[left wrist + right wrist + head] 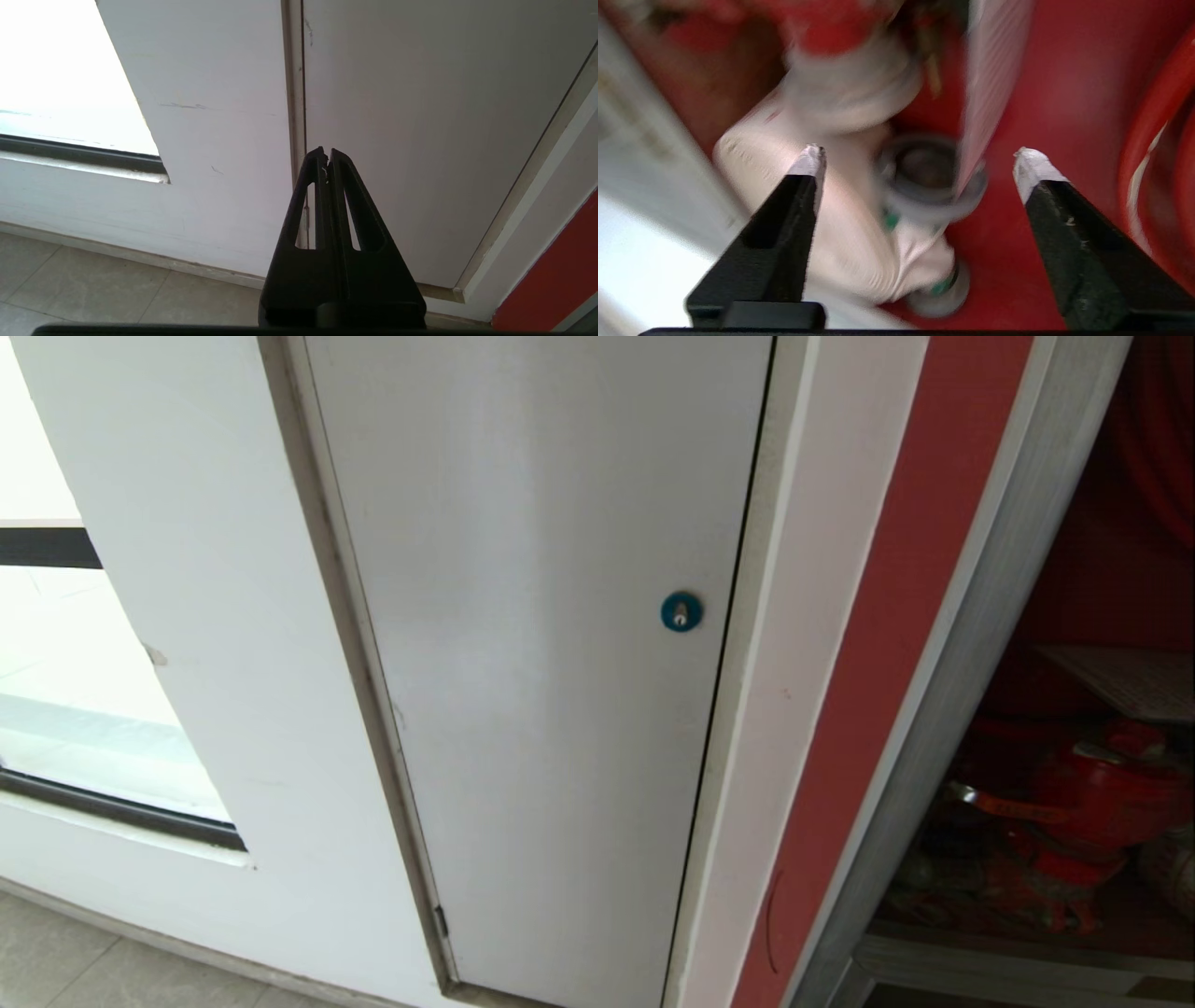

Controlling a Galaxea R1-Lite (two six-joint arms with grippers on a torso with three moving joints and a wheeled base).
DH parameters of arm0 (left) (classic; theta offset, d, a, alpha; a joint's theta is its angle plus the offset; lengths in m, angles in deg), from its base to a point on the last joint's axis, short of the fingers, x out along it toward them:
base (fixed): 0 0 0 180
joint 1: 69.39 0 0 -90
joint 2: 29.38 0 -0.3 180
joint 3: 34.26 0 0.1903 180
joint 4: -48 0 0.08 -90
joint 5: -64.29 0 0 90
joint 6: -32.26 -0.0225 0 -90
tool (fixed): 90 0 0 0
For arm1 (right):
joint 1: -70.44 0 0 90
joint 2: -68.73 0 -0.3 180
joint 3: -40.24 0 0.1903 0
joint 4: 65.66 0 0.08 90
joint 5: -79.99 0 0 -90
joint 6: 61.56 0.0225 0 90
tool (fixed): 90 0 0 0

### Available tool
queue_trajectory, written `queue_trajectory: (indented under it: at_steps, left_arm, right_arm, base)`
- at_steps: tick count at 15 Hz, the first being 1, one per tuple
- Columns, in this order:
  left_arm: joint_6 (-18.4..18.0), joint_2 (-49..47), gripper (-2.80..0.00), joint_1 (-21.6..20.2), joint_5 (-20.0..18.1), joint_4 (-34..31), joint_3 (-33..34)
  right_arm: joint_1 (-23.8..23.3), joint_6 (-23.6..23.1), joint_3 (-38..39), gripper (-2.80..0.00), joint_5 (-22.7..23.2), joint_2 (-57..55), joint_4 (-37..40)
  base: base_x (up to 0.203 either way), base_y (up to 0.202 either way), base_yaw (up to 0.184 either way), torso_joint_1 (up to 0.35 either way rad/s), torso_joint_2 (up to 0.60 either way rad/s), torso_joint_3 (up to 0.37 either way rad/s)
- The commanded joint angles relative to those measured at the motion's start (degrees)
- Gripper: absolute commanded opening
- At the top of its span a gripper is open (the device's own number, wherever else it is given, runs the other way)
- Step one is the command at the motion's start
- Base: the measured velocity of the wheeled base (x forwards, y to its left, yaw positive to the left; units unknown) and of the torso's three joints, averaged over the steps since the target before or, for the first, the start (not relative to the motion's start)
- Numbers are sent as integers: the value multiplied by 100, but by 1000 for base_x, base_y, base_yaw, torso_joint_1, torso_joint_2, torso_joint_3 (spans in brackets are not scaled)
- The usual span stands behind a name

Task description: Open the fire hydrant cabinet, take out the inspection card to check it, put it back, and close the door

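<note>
The right gripper (915,154) gapes empty inside the red-lined fire hydrant cabinet (1045,93); the thin white gridded inspection card (990,70) likely flexes, best pinched at an edge.

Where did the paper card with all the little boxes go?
The inspection card is inside the open fire hydrant cabinet, at the head view's right edge, just above the red valve.

No readable text anywhere; inspection card (1125,679) print too faint to read.
</note>
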Motion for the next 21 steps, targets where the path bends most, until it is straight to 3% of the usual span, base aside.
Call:
queue_trajectory:
  at_steps: [1, 8, 12, 13, 21]
  left_arm:
    - [-2, -7, -280, -2, -1, 3, 44]
    - [-2, -7, -280, -2, -1, 3, 44]
    - [-2, -7, -280, -2, -1, 3, 44]
    - [-2, -7, -280, -2, -1, 3, 44]
    - [6, -7, -280, -2, -1, 3, 44]
  right_arm:
    - [285, 32, 9, 0, -107, -311, -301]
    - [786, 356, -51, 0, -580, -943, -1505]
    - [915, 369, -209, 0, -607, -1104, -1548]
    - [931, 369, -219, -280, -610, -1112, -1548]
    - [928, 354, -171, -280, -791, -1018, -1554]
  base:
    - [0, 0, 0, 0, 0, 0]
    - [0, 0, 0, 0, 0, 0]
    - [0, 0, 0, 0, 0, 0]
    - [0, 0, 0, 0, 0, 0]
    - [0, 0, 0, 0, 0, 0]
